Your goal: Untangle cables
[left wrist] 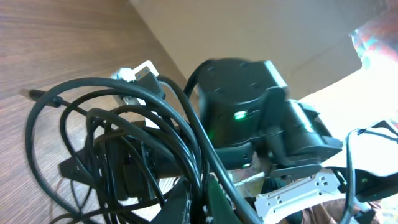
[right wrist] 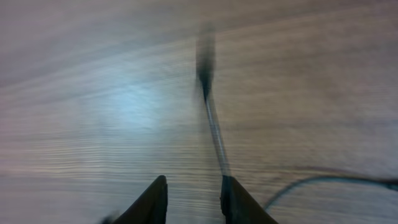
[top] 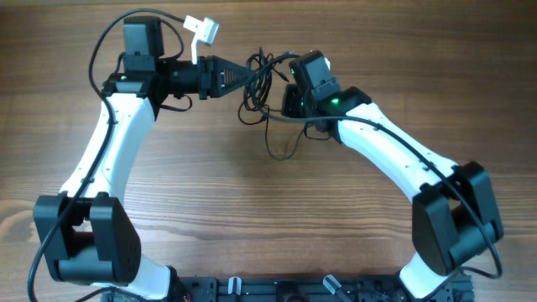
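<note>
- The left gripper (top: 245, 78) is reaching to the right across the far side of the wooden table (top: 252, 218). Its jaws are pressing together on strands of the cables (top: 262, 82).
- The cables are bunching in a black tangle at that gripper's tip, between the two arms. One thin loop is trailing from the tangle onto the table toward the near edge.
- In the left wrist view, the looping strands are crowding the foreground and hiding most of the fingers. The right arm's wrist (left wrist: 245, 106) is sitting just behind them.
- The right gripper (right wrist: 193, 202) is hanging over the wood with its jaws spread. One blurred cable strand is running along the inner edge of one of its fingers (right wrist: 239, 202).
</note>
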You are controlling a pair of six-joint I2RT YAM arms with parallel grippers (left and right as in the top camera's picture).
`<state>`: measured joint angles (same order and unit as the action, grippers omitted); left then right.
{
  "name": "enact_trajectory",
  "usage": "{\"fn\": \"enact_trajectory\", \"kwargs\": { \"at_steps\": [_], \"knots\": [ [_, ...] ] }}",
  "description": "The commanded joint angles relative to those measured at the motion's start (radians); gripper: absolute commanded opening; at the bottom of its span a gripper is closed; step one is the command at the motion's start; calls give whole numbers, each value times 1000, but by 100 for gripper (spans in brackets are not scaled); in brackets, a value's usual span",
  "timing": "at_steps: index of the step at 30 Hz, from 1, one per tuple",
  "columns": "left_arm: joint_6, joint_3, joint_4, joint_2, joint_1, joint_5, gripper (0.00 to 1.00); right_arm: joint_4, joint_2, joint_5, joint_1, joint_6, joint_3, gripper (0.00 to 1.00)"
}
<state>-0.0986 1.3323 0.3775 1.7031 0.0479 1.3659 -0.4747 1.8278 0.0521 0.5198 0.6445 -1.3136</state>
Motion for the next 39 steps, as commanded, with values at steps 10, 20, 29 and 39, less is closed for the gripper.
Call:
{"fn": "enact_trajectory", "kwargs": {
  "at_steps": [10, 20, 29, 39],
  "knots": [
    [-18, 6, 9, -7, -93, 70, 4, -69, 47, -48, -65, -34, -8, 34],
    [-21, 6, 284, -5, -26, -554, 4, -79, -132, -452, -317, -172, -14, 43],
    [-315, 6, 285, -5, 199, -1127, 100, -167, -132, -480, -398, -209, -14, 50],
    [-314, 6, 259, -3, 269, -1279, 96, -208, -130, -480, -393, -250, -14, 65]
  ]
}}
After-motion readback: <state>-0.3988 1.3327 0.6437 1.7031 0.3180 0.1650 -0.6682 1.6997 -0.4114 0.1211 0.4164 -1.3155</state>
